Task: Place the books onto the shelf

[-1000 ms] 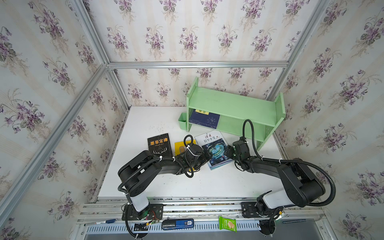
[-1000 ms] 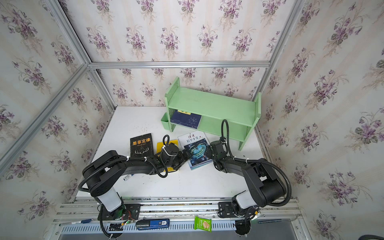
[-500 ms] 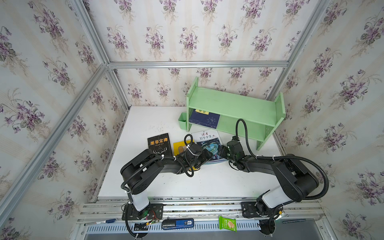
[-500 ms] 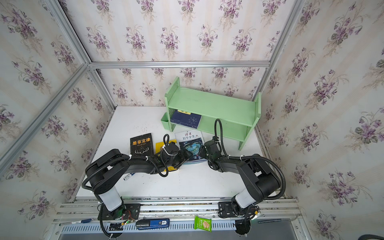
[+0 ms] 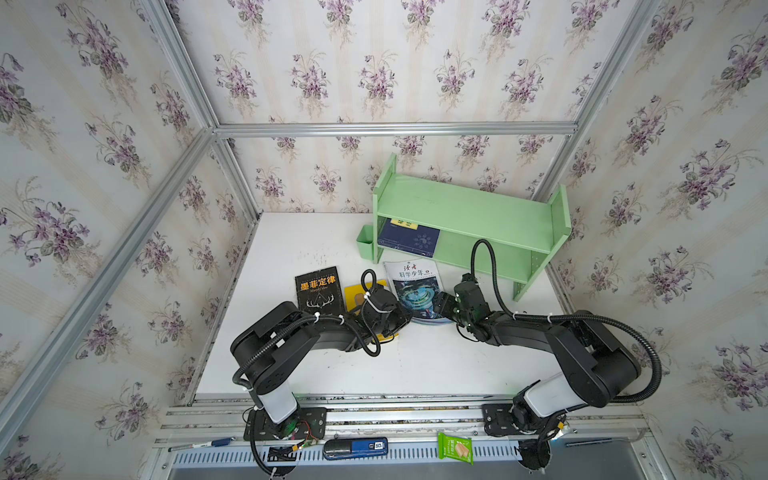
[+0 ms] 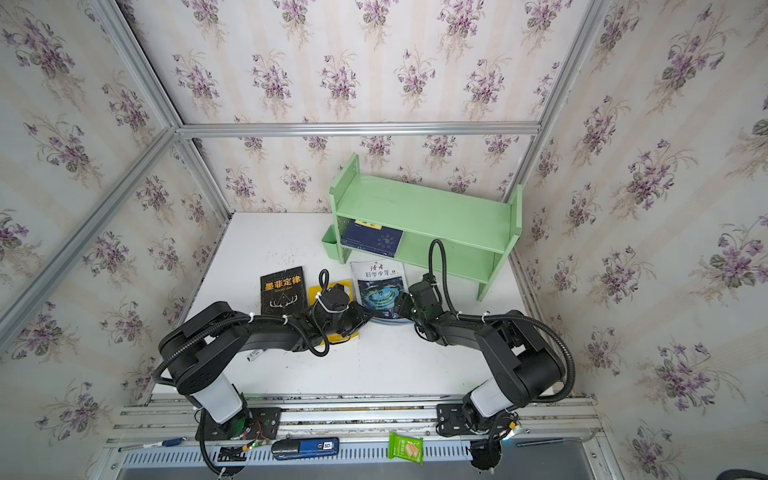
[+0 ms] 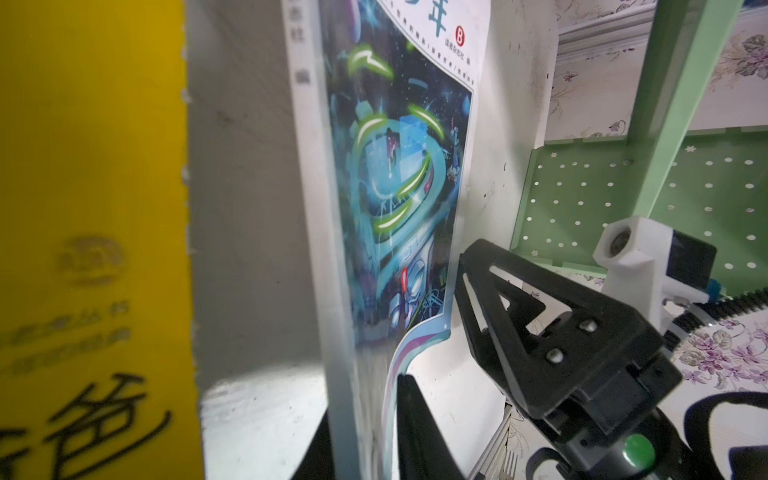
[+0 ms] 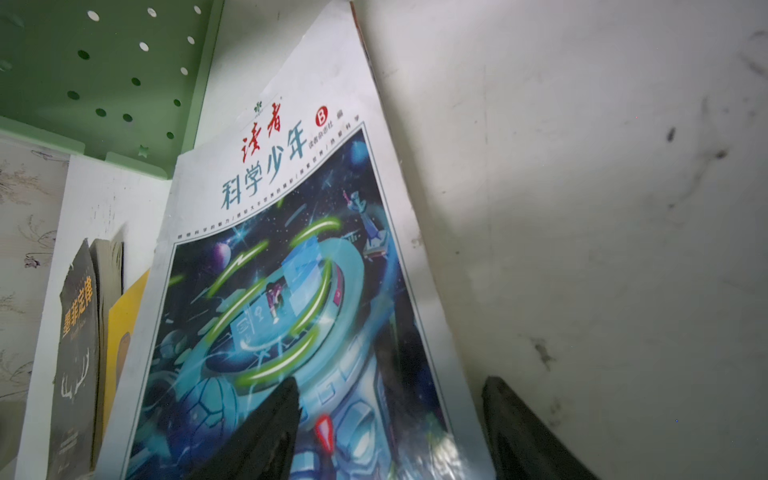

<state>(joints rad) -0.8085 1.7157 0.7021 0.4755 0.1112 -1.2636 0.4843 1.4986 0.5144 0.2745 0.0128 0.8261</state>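
White-and-blue book (image 5: 415, 286), still on the surface (image 5: 291, 241) just before the green shelf (image 5: 469, 208), is now pinched at its near edge by the freshly clamped left jaws, while the right jaws straddle its other side unclenched, so lifting can likely begin.

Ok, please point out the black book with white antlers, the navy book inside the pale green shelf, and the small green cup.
black antler book (image 5: 318, 289), a top view, middle of cover.
navy book (image 5: 410, 240), a top view, middle of cover.
small green cup (image 5: 366, 249), a top view, front wall.
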